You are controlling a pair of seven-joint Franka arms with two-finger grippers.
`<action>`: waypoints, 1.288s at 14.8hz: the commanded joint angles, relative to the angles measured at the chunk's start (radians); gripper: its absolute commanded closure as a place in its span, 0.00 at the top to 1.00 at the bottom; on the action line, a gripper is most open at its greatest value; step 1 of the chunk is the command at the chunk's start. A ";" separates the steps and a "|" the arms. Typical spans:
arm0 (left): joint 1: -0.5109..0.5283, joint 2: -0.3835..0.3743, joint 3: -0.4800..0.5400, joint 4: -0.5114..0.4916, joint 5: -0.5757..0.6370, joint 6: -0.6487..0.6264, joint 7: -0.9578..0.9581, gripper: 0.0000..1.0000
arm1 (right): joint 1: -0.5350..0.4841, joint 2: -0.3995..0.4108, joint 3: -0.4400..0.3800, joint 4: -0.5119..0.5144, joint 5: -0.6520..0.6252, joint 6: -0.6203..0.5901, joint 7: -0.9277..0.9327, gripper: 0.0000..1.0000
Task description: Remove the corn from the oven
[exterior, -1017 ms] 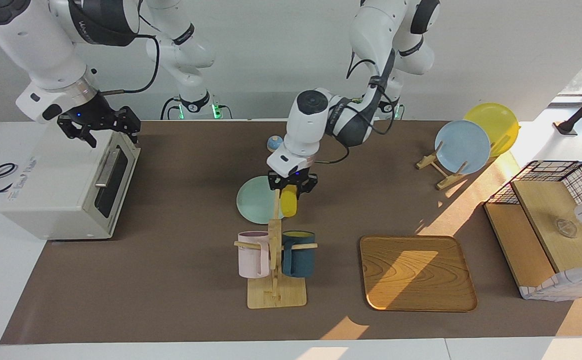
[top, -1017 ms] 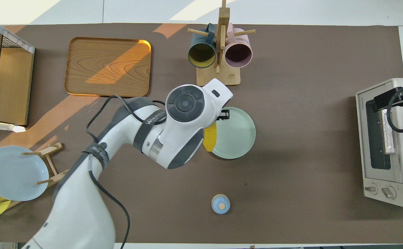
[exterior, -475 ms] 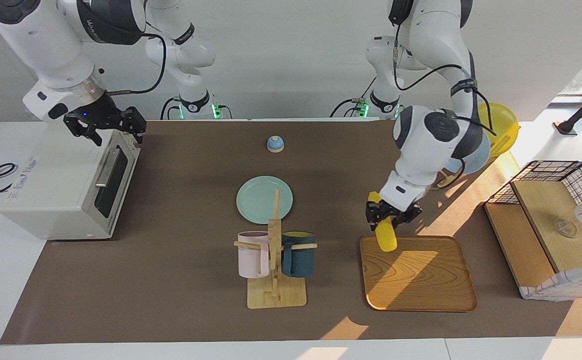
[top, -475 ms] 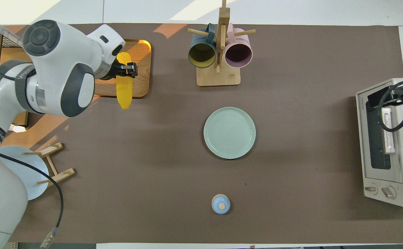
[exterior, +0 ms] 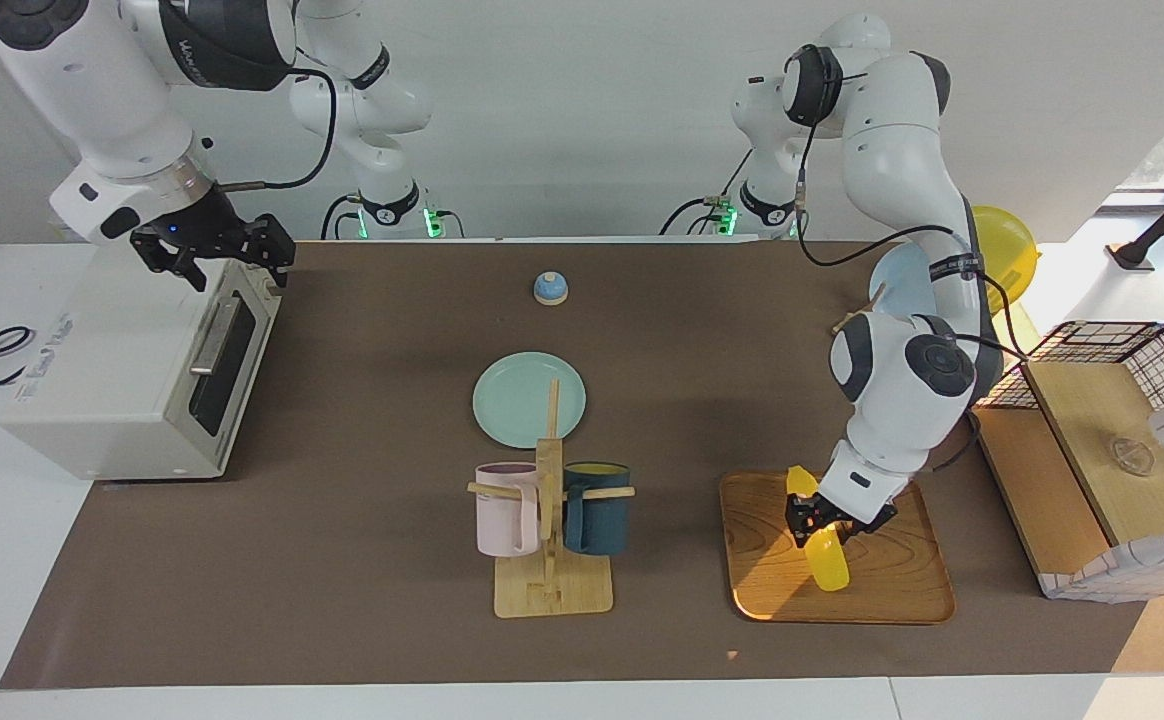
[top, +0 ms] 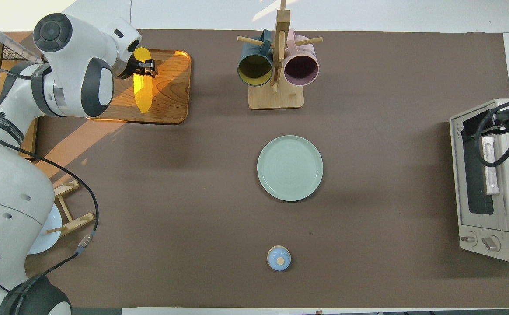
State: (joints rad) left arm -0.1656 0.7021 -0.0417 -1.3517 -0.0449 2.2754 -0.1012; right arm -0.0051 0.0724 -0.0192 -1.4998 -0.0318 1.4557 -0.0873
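The yellow corn hangs tilted in my left gripper, which is shut on its upper part, low over the wooden tray. I cannot tell whether its lower end touches the tray. In the overhead view the corn lies over the tray under the left gripper. The white oven stands at the right arm's end of the table with its glass door shut. My right gripper hovers open and empty over the oven's top front edge; it also shows in the overhead view.
A green plate lies mid-table. A wooden mug rack with a pink and a dark blue mug stands beside the tray. A small blue knob sits nearer the robots. A plate stand with a yellow plate and a wire basket stand at the left arm's end.
My left gripper has carried the corn from over the green plate across to the wooden tray and lowered it there. The right gripper has stayed over the oven.
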 commanded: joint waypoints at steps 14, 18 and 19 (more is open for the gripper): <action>0.041 -0.214 -0.009 -0.020 0.031 -0.238 0.015 1.00 | -0.004 -0.026 -0.004 -0.023 0.013 -0.057 0.004 1.00; 0.048 -0.352 -0.006 -0.021 0.039 -0.472 -0.063 1.00 | 0.004 -0.026 -0.002 -0.019 0.012 -0.052 0.007 1.00; 0.044 -0.393 -0.004 -0.029 0.040 -0.538 -0.063 1.00 | 0.004 -0.026 -0.002 -0.017 0.010 -0.052 0.009 1.00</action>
State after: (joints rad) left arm -0.1206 0.3861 -0.0436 -1.3411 -0.0225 1.8300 -0.1336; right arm -0.0026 0.0634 -0.0222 -1.5024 -0.0316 1.4053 -0.0856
